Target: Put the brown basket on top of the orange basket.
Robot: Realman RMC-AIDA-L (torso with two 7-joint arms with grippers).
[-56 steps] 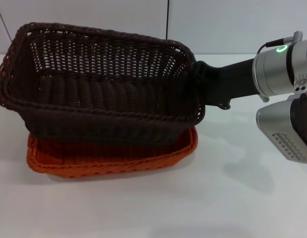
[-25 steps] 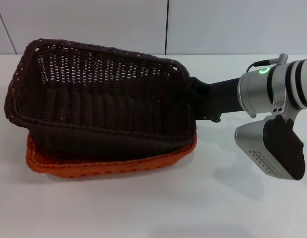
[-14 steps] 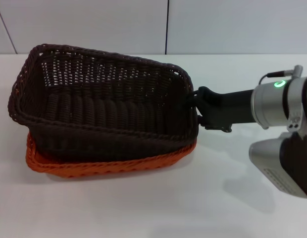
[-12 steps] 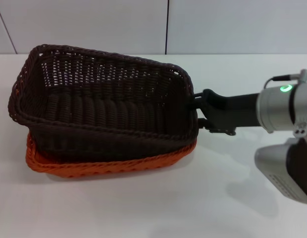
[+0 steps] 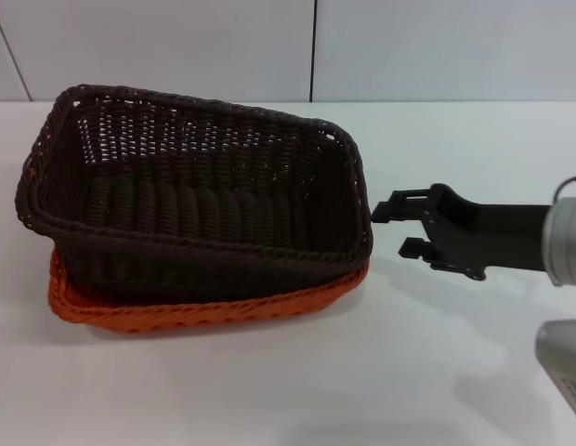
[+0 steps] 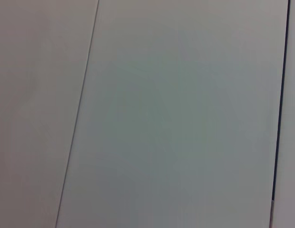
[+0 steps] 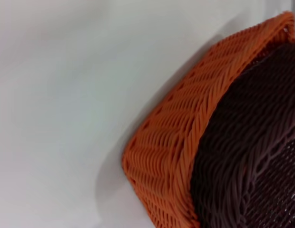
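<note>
**Brown basket nested in the orange one, right gripper clear of it**

You have the brown basket [image 5: 195, 186] sitting inside the orange basket [image 5: 204, 302] on the white table [image 5: 362, 390], tilted so its left end rides higher. Both are rectangular woven wicker-style pieces with braided rims; the brown one has openwork upper walls and holds nothing. Only the orange rim and lower wall show beneath it. Your right gripper [image 5: 392, 229] hovers just beside the brown basket's right end, its black fingers spread apart and gripping nothing. Behind the table stands a pale panelled wall [image 5: 437, 46]. Your left gripper is out of sight.
</note>
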